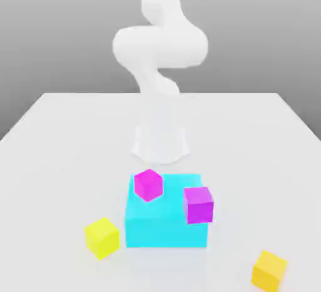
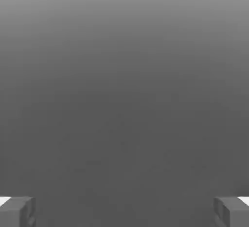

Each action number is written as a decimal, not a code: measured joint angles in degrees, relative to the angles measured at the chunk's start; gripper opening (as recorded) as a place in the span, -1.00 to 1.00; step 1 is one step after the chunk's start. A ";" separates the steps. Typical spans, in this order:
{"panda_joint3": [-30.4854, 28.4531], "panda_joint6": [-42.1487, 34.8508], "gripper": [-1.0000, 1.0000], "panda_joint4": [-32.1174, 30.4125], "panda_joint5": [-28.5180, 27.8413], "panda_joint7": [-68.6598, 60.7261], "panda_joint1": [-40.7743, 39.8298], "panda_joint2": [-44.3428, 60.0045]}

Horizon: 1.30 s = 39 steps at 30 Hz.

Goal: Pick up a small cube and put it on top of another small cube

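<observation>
A white table (image 1: 56, 134) carries five blocks, all gathered toward its near edge in the exterior view. The largest is a flat cyan block (image 1: 164, 227), set just in front of the white robot arm (image 1: 160, 46), whose base stands at the middle of the table. On the cyan block's top, at its far corner toward the exterior view's left, sits a small magenta cube (image 1: 148, 185), turned at an angle to the block's sides. A small purple cube (image 1: 198, 205) is at the cyan block's edge on the exterior view's right (whether it rests on the top or leans against the side cannot be told). The two are near each other but apart.

A small yellow cube (image 1: 102, 237) sits on the table just beside the cyan block's near corner on the exterior view's left. A small orange cube (image 1: 270, 270) lies well apart from the others, close to the table's near edge toward the exterior view's right.

In the hand view the gripper (image 2: 124, 211) has its two grey fingers (image 2: 17, 211) spread wide, with nothing between them; behind them is plain grey background.
</observation>
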 joint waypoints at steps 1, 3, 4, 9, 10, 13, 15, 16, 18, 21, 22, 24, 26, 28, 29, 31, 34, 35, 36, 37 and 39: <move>0.20 0.76 0.00 -0.12 -0.19 -0.94 0.61 2.26; 0.64 2.21 0.00 -0.34 -0.49 -2.75 1.71 6.55; 0.86 2.91 0.00 -0.45 -0.62 -3.66 2.23 8.65; 2.07 6.42 0.00 -0.98 -1.26 -8.12 4.73 19.05; 2.34 7.12 0.00 -1.09 -1.38 -9.02 5.20 21.13; 3.21 9.22 0.00 -1.41 -1.77 -11.70 6.56 27.36; 3.86 10.62 0.00 -1.62 -2.07 -13.46 7.39 31.51; 4.19 11.32 0.00 -1.73 -2.23 -14.32 7.81 33.58; 4.89 12.72 0.00 -1.94 -2.60 -16.03 8.98 37.74; 5.64 14.81 0.00 -2.26 -3.27 -18.51 10.70 43.98; 5.90 15.51 0.00 -2.37 -3.51 -19.32 11.00 46.07; 6.51 16.90 0.00 -2.58 -4.08 -20.88 11.54 50.24; 7.26 18.28 0.00 -2.79 -4.79 -22.34 12.13 54.42; 7.67 19.98 0.00 -2.80 -5.67 -23.34 12.83 58.61; 7.57 21.28 0.00 -2.53 -6.28 -23.23 13.06 60.70; 6.65 24.29 0.00 -1.76 -7.38 -22.64 13.93 64.85; 5.67 27.01 -1.00 -1.02 -8.26 -22.04 14.76 68.40; 5.67 27.00 -1.00 -1.02 -8.26 -22.04 14.76 68.40; 5.68 26.99 -1.00 -1.02 -8.27 -22.03 14.75 68.39; 5.68 26.97 -1.00 -1.02 -8.28 -22.02 14.75 68.39; 5.49 27.52 -1.00 -0.86 -8.49 -21.87 14.91 69.13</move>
